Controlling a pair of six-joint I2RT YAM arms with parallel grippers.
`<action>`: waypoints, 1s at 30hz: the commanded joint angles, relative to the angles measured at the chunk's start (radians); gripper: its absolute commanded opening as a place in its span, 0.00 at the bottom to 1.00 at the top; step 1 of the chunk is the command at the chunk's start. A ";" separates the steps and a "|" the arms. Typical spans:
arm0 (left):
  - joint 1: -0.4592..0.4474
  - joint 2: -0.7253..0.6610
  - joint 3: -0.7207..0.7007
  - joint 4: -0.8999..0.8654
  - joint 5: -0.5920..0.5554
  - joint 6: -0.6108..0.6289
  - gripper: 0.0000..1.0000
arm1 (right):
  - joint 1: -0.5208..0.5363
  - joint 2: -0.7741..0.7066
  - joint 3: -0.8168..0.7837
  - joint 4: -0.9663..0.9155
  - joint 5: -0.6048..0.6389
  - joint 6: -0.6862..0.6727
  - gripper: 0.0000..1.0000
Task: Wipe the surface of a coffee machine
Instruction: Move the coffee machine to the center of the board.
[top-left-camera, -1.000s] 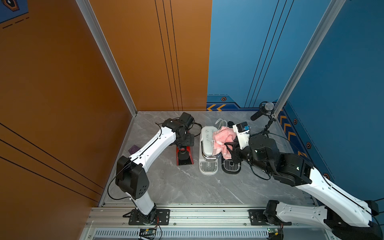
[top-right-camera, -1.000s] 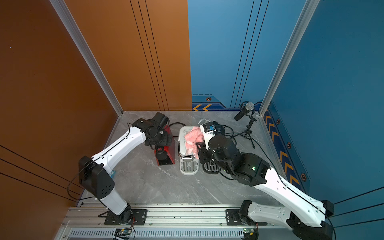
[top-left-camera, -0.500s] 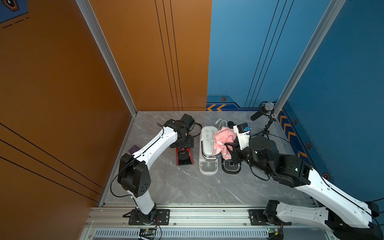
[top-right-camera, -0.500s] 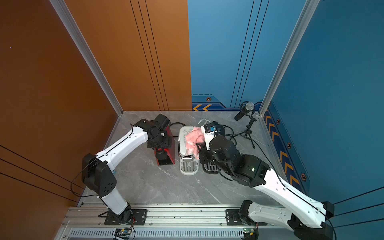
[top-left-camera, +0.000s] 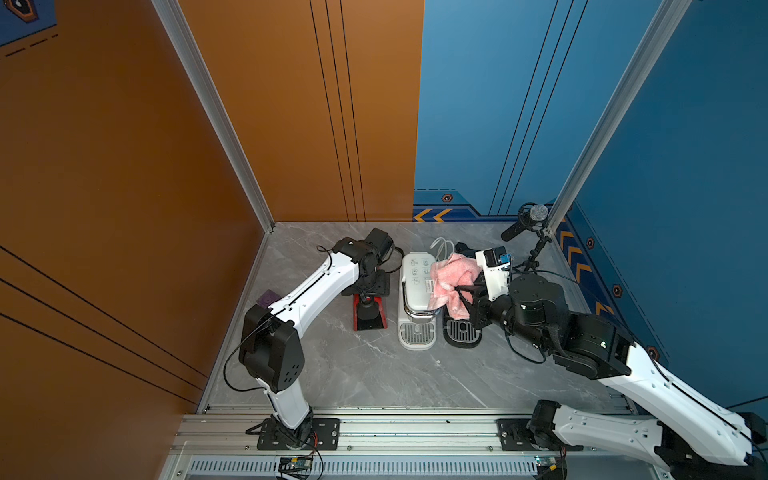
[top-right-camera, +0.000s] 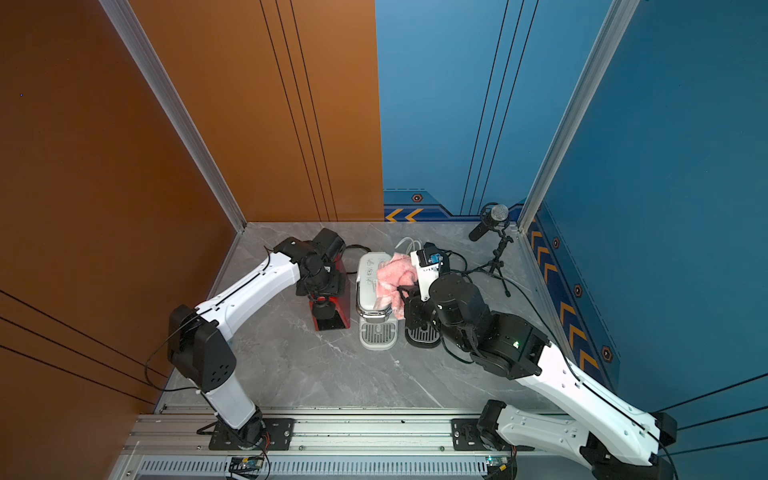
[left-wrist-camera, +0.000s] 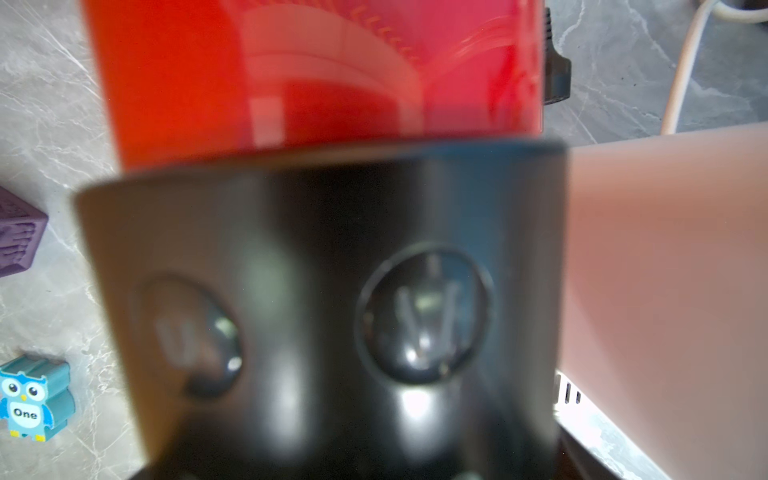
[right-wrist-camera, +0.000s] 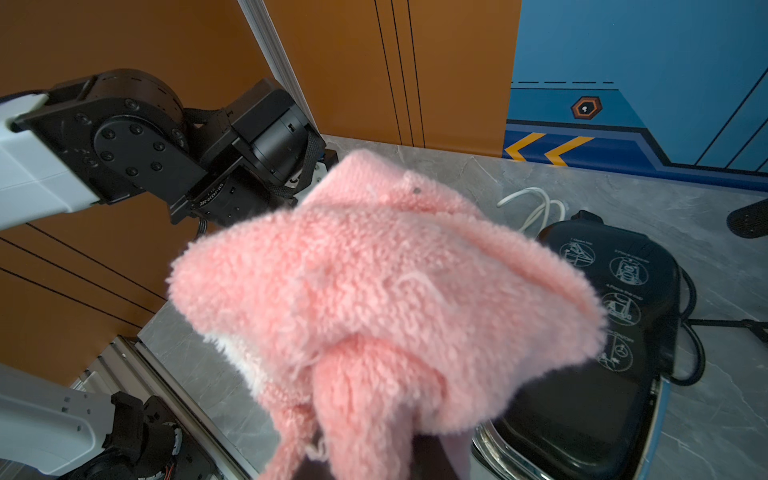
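Note:
Three coffee machines stand side by side: red (top-left-camera: 369, 316), white (top-left-camera: 415, 291) and black (top-left-camera: 461, 332). A fluffy pink cloth (top-left-camera: 451, 276) lies over the white machine's top, on its side next to the black machine. My right gripper (top-left-camera: 462, 291) is shut on the cloth, whose folds hide the fingers in the right wrist view (right-wrist-camera: 374, 291). My left gripper (top-left-camera: 365, 286) sits low over the red machine's black head (left-wrist-camera: 316, 291). That head fills the left wrist view, and the fingers are hidden.
A microphone on a small tripod (top-left-camera: 528, 222) stands at the back right, with cables (top-left-camera: 441, 246) behind the machines. A purple block (top-left-camera: 268, 298) lies by the left wall, and an owl block (left-wrist-camera: 33, 403) near it. Both arm bases stand on the front rail (top-left-camera: 415, 432).
The left arm's elbow has swung a little to the right while its gripper stayed over the red machine. The right arm and the cloth have barely moved.

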 joint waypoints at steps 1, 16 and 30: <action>0.000 -0.015 -0.026 -0.064 -0.102 0.038 0.38 | -0.006 -0.016 -0.015 0.037 -0.015 0.019 0.11; 0.039 -0.137 -0.101 -0.080 -0.119 0.054 0.22 | 0.000 -0.014 -0.026 0.044 -0.039 0.036 0.11; 0.092 -0.241 -0.158 -0.120 -0.155 0.062 0.12 | 0.013 -0.002 -0.033 0.061 -0.051 0.044 0.10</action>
